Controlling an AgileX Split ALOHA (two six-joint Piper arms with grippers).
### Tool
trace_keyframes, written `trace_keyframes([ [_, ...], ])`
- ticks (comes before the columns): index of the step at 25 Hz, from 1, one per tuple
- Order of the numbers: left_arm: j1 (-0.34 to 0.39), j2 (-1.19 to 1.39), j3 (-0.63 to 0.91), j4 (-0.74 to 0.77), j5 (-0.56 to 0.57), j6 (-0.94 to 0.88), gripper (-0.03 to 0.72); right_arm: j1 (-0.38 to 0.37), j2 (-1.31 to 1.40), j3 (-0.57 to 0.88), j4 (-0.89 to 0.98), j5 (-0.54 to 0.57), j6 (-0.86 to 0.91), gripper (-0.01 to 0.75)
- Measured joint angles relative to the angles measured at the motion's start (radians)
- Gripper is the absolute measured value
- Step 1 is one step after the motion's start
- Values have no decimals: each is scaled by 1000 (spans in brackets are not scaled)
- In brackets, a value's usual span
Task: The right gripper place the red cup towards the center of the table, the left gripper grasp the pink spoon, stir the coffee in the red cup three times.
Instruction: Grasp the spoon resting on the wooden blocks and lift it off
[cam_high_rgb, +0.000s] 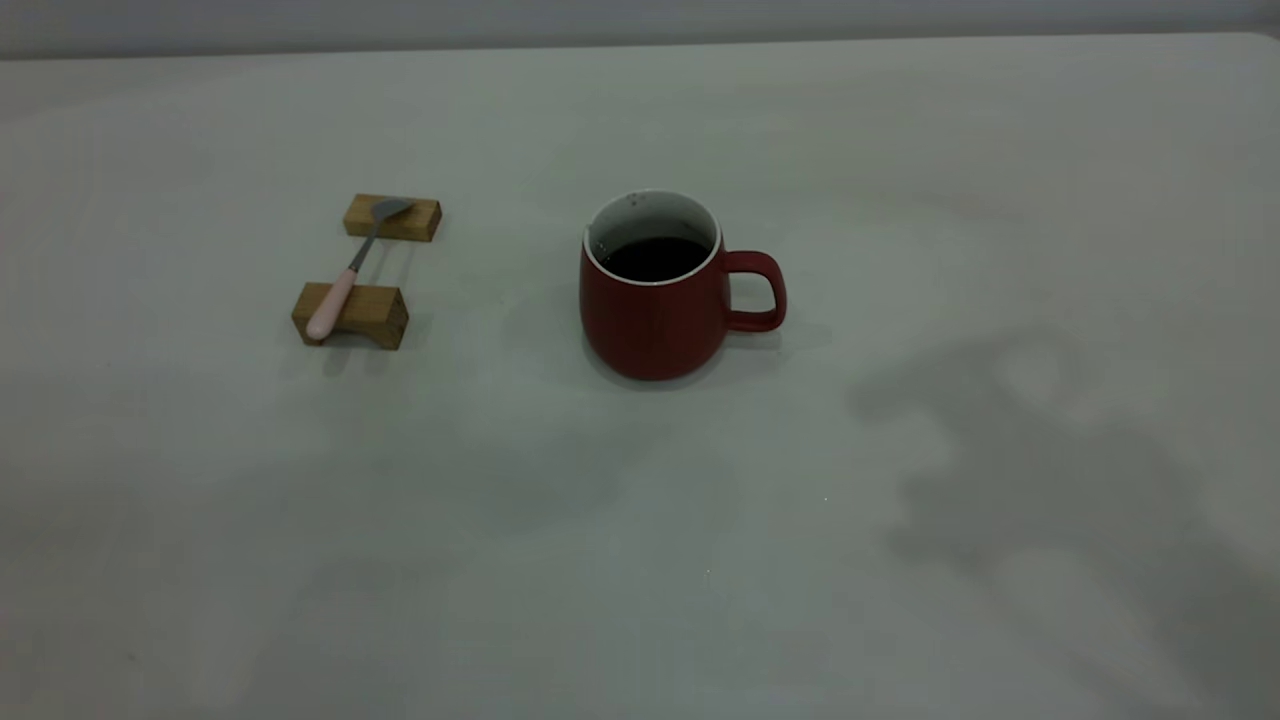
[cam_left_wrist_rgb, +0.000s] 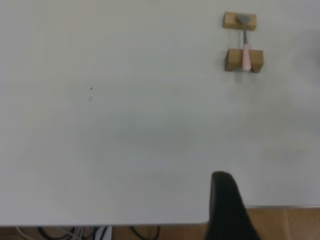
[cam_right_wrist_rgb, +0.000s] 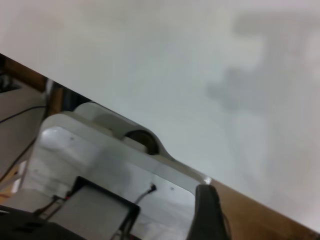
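Red cup (cam_high_rgb: 655, 318), rounded ceramic, white inside, holding dark smooth coffee (cam_high_rgb: 655, 258). Pink spoon (cam_high_rgb: 352, 267) bridging two wooden blocks (cam_high_rgb: 350, 314). Gripper states: cannot tell.

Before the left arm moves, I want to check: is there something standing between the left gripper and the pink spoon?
Nothing visible: only bare table lies between the left gripper and the pink spoon, which rests across two wooden blocks.
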Motion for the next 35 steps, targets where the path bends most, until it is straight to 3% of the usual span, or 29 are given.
trace_keyframes([
  [7, 0, 0, 0, 0, 0, 0, 515, -18, -270, 228, -118, 1, 98, 606],
  [18, 0, 0, 0, 0, 0, 0, 515, -269, -773, 578, -122, -67, 99, 595],
  [23, 0, 0, 0, 0, 0, 0, 515, -318, -1034, 707, -122, -125, 85, 593],
  [35, 0, 0, 0, 0, 0, 0, 515, -323, -1349, 731, -167, -68, 110, 593],
])
